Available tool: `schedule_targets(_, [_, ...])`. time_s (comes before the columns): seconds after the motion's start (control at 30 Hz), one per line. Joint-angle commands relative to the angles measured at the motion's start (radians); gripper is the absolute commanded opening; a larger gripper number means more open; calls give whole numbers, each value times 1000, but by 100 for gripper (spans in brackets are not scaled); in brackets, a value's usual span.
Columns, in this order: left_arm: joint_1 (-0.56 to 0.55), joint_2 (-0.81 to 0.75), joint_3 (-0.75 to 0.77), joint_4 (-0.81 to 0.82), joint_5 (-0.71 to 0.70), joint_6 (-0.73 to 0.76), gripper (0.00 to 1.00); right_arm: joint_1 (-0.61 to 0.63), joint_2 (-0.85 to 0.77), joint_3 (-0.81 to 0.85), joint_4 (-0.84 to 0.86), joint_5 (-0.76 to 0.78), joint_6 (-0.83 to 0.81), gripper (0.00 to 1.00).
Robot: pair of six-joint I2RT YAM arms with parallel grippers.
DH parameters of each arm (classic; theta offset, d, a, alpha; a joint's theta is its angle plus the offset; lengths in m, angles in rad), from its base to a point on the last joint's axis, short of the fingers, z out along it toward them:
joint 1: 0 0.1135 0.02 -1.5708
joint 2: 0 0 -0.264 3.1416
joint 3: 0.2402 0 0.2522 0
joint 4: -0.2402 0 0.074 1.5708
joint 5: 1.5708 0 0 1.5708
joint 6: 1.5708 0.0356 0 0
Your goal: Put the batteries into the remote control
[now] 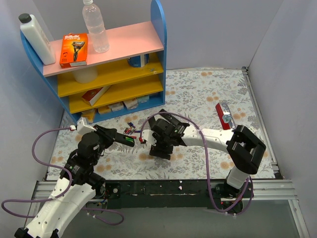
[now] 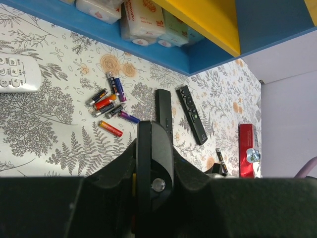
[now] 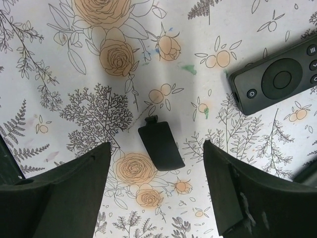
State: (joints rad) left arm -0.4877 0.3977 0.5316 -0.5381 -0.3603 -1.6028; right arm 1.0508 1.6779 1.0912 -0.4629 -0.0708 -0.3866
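Observation:
My left gripper (image 1: 113,130) (image 2: 151,166) is shut on a black remote control (image 2: 148,144), held edgewise above the mat. A green patch (image 1: 130,142) shows at its far end, and a yellow sliver (image 2: 133,182) shows by the jaws; I cannot tell whether these are batteries. My right gripper (image 1: 160,150) (image 3: 157,148) is open, pointing down over a small black battery cover (image 3: 161,144) lying flat between its fingers. A thin dark cell (image 2: 221,161) lies near the right gripper.
Loose red, blue and dark cells (image 2: 108,103) (image 1: 131,129) lie in front of the blue shelf (image 1: 109,74). Two more black remotes (image 2: 164,111) (image 2: 192,115) and a white remote (image 2: 15,74) lie on the mat; one black remote (image 3: 282,82) is beside the right gripper. A red box (image 1: 224,115) lies far right.

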Motion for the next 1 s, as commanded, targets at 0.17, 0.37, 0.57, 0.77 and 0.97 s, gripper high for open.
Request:
schedule_targets(0.17, [-3,-8,19,-10,-35,-8,0,28,26,55,-42,51,-86,75])
schedule_targets(0.37, [-3,-10,16,-10,-29,-9,0,40,69,72,-62,65,-103,69])
schedule_targets(0.57, [-3,-11,15,-10,-25,-11,0,48,95,78,-71,114,-120,66])
schedule_targets(0.77, [-3,-8,13,0,-12,-9,0,55,124,82,-74,132,-135,59])
schedule_targets(0.97, [-3,1,7,23,18,-3,0,66,146,88,-82,134,-140,50])
